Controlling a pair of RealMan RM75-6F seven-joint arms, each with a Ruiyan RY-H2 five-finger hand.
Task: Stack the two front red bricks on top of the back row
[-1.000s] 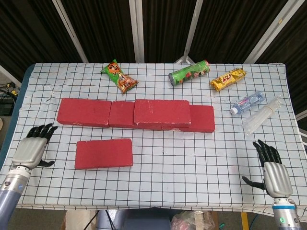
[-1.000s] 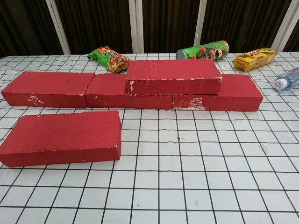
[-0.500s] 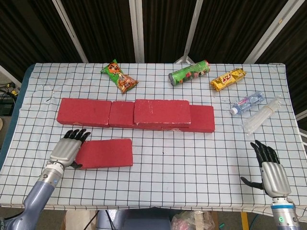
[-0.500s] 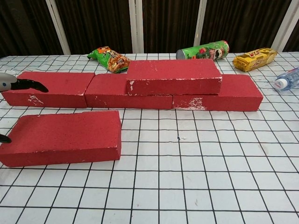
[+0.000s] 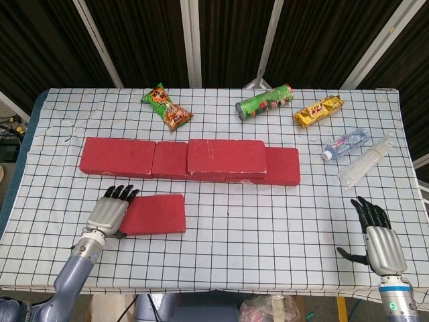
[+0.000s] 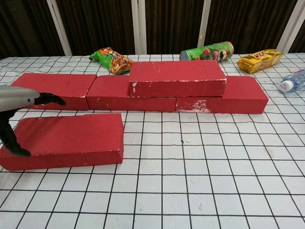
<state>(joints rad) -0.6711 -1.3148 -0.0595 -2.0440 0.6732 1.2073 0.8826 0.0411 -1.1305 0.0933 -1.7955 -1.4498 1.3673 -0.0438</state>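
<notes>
One red brick (image 5: pixel 157 213) (image 6: pixel 71 138) lies alone at the front left of the checked table. Behind it runs the back row of red bricks (image 5: pixel 117 155) (image 6: pixel 52 88), with another red brick (image 5: pixel 226 157) (image 6: pixel 177 78) stacked on its middle and right part. My left hand (image 5: pixel 110 213) (image 6: pixel 19 95) hovers over the front brick's left end, fingers stretched above its top and thumb down at its front face; no firm grip shows. My right hand (image 5: pixel 381 238) hovers open near the table's front right edge, holding nothing.
Along the back lie a green snack bag (image 5: pixel 167 107) (image 6: pixel 110 59), a green can (image 5: pixel 265 100) (image 6: pixel 207 51) on its side and a yellow packet (image 5: pixel 318 111) (image 6: pixel 259 60). A water bottle (image 5: pixel 345 144) (image 6: pixel 293 81) and a clear plastic tube (image 5: pixel 367 159) lie at the right.
My left hand has moved right from the table's left edge onto the left end of the front brick. The bricks and the right hand have stayed put.
</notes>
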